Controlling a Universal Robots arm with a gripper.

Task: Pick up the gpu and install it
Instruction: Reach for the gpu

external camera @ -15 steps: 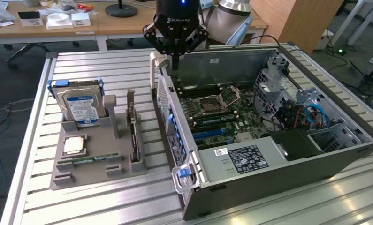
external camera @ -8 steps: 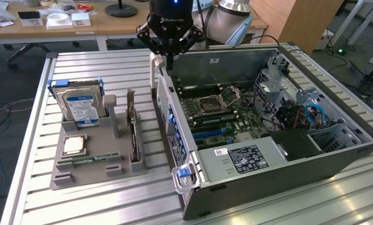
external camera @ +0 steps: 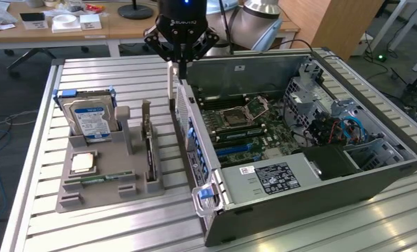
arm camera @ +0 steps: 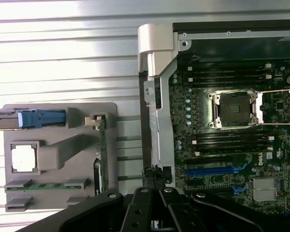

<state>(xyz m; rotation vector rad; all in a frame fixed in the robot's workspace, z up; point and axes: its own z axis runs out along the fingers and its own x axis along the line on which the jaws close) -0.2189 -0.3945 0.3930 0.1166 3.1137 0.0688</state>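
Slatted metal desk point(external camera: 89, 231) carries an open computer case point(external camera: 313, 189) toward its edge on the exterior view's right and a grey tray point(external camera: 110, 197) beside it, where the gpu point(external camera: 150, 155) stands on edge; the end effector point(external camera: 182, 71), pinched closed and empty, hangs above the case's tray-side wall.

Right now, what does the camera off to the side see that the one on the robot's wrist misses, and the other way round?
The exterior view gives the hard drive with its blue-white label, the computer's silver-grey power supply and desks behind. The wrist view gives a straight-down look at the motherboard, a small silver heatsink plain on it. Both share the gray tray with the gpu standing on edge, the processor socket and the closed fingers.
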